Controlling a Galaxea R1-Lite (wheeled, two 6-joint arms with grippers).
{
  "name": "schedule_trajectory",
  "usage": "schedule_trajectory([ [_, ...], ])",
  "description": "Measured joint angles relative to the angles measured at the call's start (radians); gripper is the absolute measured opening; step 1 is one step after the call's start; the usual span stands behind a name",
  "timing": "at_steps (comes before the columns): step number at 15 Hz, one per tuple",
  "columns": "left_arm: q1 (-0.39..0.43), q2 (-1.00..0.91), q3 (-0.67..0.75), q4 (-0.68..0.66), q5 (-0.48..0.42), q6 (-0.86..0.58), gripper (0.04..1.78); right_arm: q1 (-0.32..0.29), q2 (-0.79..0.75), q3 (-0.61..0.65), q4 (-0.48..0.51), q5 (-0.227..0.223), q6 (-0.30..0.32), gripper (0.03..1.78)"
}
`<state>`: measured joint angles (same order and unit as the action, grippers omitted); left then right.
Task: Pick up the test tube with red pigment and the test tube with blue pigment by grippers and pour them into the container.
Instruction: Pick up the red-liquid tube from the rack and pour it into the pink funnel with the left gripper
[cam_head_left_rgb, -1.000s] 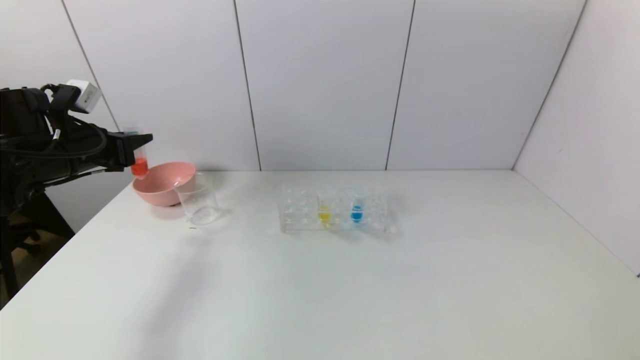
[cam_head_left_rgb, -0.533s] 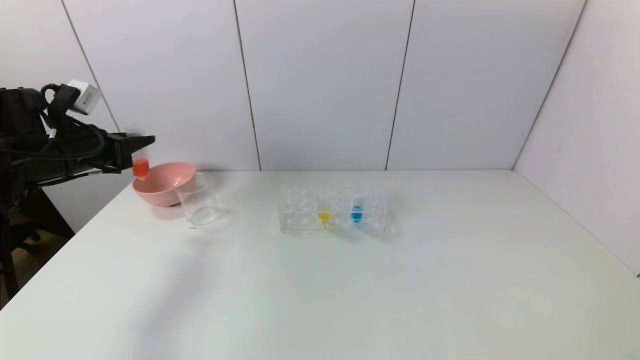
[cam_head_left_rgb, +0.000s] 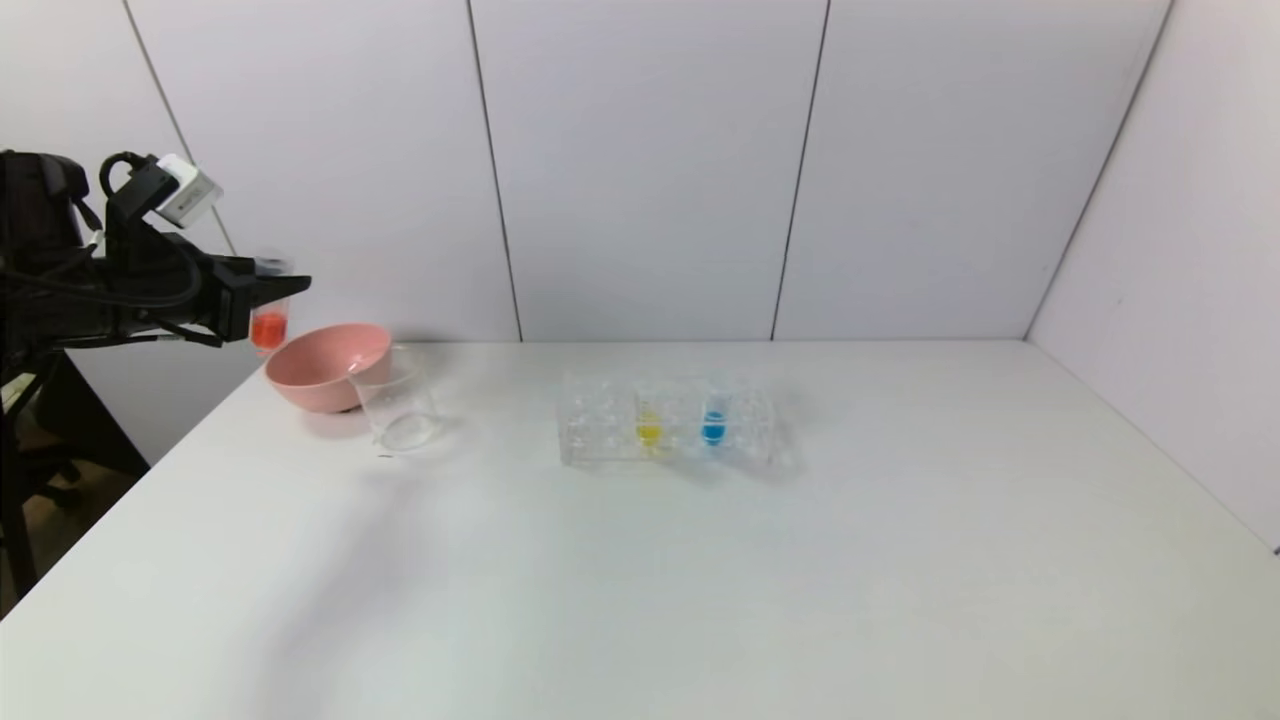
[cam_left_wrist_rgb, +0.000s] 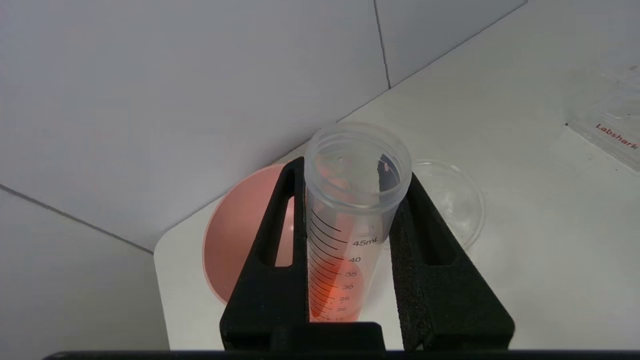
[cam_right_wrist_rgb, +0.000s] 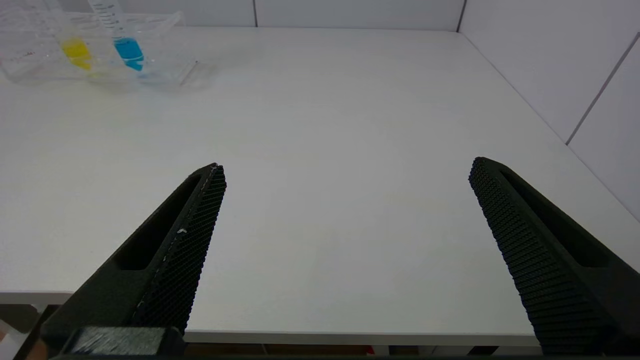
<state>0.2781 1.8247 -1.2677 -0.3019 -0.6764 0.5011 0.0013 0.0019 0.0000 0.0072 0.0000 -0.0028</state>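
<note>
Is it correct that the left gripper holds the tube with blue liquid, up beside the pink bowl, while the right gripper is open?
Not quite. The left gripper holds the test tube with red pigment, as the left wrist view shows. The test tube with blue pigment stands in the rack. The rest is right: it is up beside the pink bowl, and the right gripper is open.

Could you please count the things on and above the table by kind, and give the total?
Test tubes: 3 (red, held by the left gripper; yellow and blue in the rack)
Tube racks: 1
Beakers: 1
Pink bowls: 1
Total: 6
</note>
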Motion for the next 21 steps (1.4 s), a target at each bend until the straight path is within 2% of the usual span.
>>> schedule_trajectory([
  [3,0.002,0.039,-0.063,0.037,-0.054,0.063,0.48,0.0,0.0,0.0,0.0,0.0,0.0,1.77],
  [11,0.026,0.137,-0.322,0.381,-0.143,0.375,0.48,0.0,0.0,0.0,0.0,0.0,0.0,1.77],
  [15,0.032,0.181,-0.425,0.508,-0.153,0.505,0.48,0.0,0.0,0.0,0.0,0.0,0.0,1.77],
  [21,0.037,0.234,-0.575,0.77,-0.144,0.751,0.48,0.0,0.0,0.0,0.0,0.0,0.0,1.77],
])
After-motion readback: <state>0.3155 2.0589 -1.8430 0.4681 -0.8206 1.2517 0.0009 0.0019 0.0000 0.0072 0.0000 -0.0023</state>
